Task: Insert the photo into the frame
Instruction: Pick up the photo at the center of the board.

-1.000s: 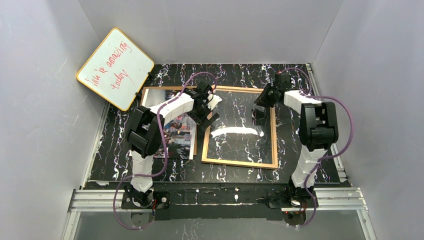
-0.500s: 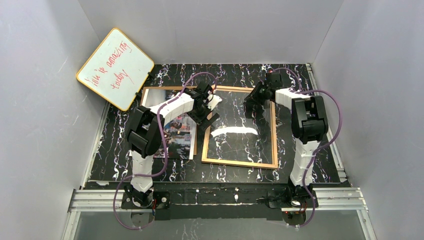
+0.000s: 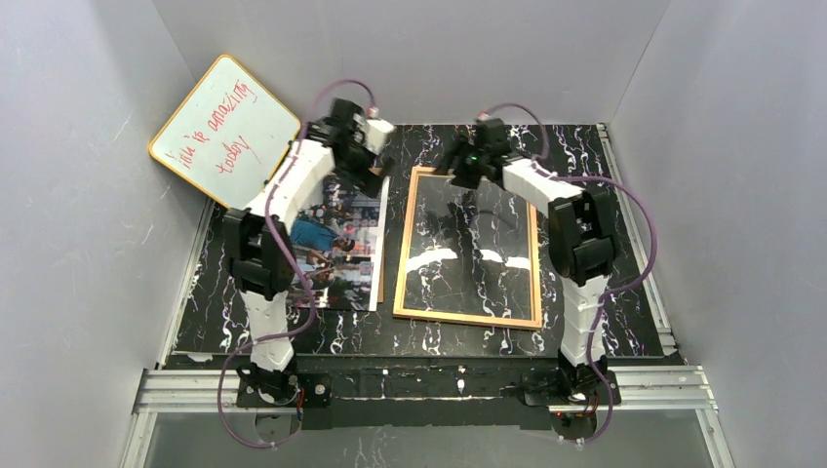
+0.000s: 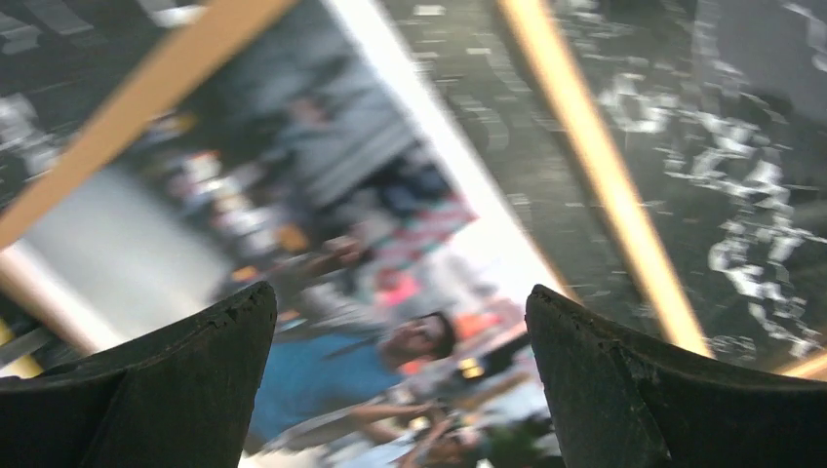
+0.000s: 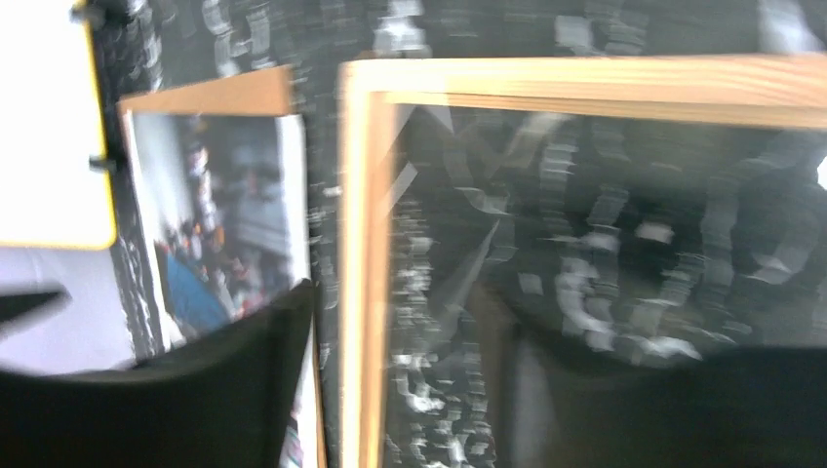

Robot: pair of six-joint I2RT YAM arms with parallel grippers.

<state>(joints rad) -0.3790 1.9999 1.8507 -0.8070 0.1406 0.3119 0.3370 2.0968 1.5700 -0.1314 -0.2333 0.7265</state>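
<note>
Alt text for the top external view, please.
A photo lies face up on a black marbled table, left of an empty light-wood frame. The left gripper hovers above the photo's far end, the right gripper above the frame's far edge, both open.

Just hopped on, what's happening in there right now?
Neither arm holds anything. The photo lies face up on a brown backing board, left of the frame, which lies flat on the table with nothing in it. The left gripper hangs wide open above the photo's far end. The right gripper, also open, hovers over the frame's far left corner. The photo is not yet in the frame.
</note>
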